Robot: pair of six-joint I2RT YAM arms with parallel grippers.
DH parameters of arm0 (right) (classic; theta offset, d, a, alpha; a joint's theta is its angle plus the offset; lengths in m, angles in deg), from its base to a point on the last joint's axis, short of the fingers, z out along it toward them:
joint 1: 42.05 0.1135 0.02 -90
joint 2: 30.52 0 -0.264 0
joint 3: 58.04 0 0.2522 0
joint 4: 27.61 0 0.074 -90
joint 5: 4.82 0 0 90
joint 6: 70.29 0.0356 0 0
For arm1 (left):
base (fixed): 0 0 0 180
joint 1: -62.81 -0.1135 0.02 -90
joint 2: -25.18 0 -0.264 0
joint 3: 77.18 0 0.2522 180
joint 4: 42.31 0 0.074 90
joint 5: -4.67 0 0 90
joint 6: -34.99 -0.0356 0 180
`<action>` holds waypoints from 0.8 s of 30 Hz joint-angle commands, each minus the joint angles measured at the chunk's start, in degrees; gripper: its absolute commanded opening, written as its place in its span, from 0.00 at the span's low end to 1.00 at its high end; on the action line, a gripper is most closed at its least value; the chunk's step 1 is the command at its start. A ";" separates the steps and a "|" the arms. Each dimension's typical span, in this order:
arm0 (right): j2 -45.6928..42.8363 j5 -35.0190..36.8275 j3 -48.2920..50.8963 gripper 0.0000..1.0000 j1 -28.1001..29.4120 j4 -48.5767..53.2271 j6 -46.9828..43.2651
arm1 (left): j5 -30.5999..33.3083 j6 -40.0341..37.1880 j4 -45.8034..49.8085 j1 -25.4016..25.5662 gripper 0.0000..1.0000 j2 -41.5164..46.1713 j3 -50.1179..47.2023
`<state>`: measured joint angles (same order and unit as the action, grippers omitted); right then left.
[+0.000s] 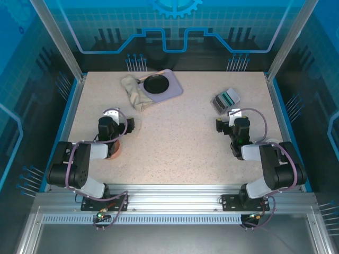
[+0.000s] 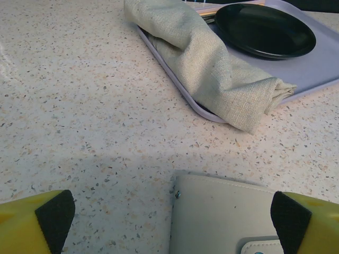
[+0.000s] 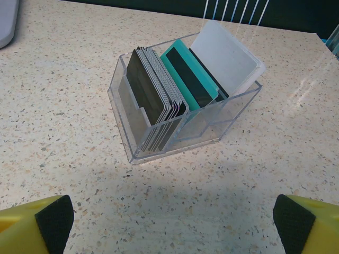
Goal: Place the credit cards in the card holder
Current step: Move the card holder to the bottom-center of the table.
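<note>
The credit cards stand upright in a clear plastic box at the right back of the table; they are dark, grey-white and teal, with one frosted white card at the back. From above the cards lie just beyond my right gripper. That right gripper is open over bare table, short of the box. The card holder, pale grey and closed with a snap tab, lies flat beneath my open left gripper, nearer its right finger. From above, my left gripper sits left of centre.
A lilac tray at the back holds a black plate and a folded beige cloth that drapes over its near rim. An orange round object sits under the left arm. Raised blue edges border the table.
</note>
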<state>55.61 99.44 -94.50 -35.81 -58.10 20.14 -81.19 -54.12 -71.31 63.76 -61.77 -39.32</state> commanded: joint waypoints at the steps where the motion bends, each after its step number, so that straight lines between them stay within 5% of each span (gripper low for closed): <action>1: 0.09 -0.59 -0.68 1.00 -0.86 -1.81 0.86 | -1.20 -1.10 -0.87 -0.52 0.99 0.30 0.25; 24: 0.09 -7.50 -1.32 1.00 -1.67 -0.46 -1.04 | -2.07 -1.15 -1.76 -0.60 0.99 0.60 -0.27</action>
<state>55.61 93.93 -94.74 -36.86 -57.99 19.86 -81.41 -54.12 -71.31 63.72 -61.77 -39.32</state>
